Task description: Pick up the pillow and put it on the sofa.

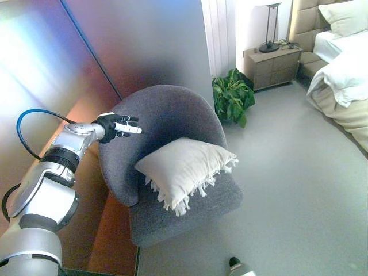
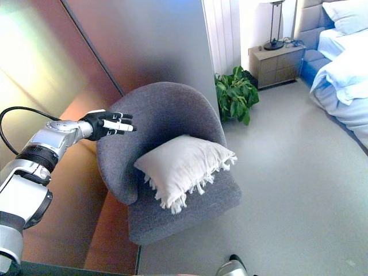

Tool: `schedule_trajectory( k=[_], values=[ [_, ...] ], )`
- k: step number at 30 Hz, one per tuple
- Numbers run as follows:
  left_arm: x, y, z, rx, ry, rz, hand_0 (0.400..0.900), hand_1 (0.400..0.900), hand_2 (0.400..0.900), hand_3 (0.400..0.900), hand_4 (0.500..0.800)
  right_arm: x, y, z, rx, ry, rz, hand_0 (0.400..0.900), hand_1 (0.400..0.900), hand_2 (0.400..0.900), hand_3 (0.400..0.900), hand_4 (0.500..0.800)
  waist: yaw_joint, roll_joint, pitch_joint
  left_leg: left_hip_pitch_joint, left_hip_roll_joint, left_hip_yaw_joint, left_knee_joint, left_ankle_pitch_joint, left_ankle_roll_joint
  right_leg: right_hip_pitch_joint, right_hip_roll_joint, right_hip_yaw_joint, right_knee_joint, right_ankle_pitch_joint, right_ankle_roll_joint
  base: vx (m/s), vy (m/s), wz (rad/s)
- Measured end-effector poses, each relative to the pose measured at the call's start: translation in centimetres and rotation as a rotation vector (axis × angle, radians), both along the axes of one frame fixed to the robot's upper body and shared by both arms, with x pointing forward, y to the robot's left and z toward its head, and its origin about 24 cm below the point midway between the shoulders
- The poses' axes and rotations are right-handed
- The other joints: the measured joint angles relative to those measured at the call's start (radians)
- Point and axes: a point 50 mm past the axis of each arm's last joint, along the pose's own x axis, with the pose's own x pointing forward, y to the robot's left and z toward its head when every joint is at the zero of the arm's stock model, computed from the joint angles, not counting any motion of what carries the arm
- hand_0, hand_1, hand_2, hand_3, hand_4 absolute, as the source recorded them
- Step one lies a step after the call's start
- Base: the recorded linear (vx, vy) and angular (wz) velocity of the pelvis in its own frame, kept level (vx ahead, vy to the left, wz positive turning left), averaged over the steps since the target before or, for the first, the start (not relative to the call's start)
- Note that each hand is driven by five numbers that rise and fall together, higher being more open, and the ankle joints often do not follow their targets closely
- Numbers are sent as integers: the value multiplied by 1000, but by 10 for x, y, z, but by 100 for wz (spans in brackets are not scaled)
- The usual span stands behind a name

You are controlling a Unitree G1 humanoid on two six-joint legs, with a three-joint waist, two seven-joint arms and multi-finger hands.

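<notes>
A cream pillow (image 1: pixel 185 165) with a fringed edge lies on the seat of a grey round-backed armchair (image 1: pixel 167 115), leaning against its backrest. It also shows in the right eye view (image 2: pixel 183 165). My left hand (image 1: pixel 119 126) is held in the air above the chair's left armrest, up and to the left of the pillow, with its fingers straight and apart from the pillow. It holds nothing. My right hand just shows at the bottom edge of both views.
A brown wall panel (image 1: pixel 86 69) stands close behind and left of the chair. A potted green plant (image 1: pixel 232 96) is behind the chair to the right. A nightstand (image 1: pixel 273 64) with a lamp and a bed (image 1: pixel 345 80) are at the far right. Grey floor (image 1: pixel 299 190) lies right of the chair.
</notes>
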Motion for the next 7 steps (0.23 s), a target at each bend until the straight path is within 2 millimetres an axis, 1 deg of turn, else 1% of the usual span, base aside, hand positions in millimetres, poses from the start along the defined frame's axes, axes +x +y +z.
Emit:
schedule_trajectory(
  k=[7],
  values=[
    [0, 2, 8, -66, -41, 12, 900, 900, 900, 900, 800, 4, 11, -4, 20, -17, 41, 900, 900, 900, 900, 800, 37, -36, -6, 2, 2, -22, 0, 5, 2, 11, -1, -22, 0, -1, -2, -79, 30, 10]
  ],
)
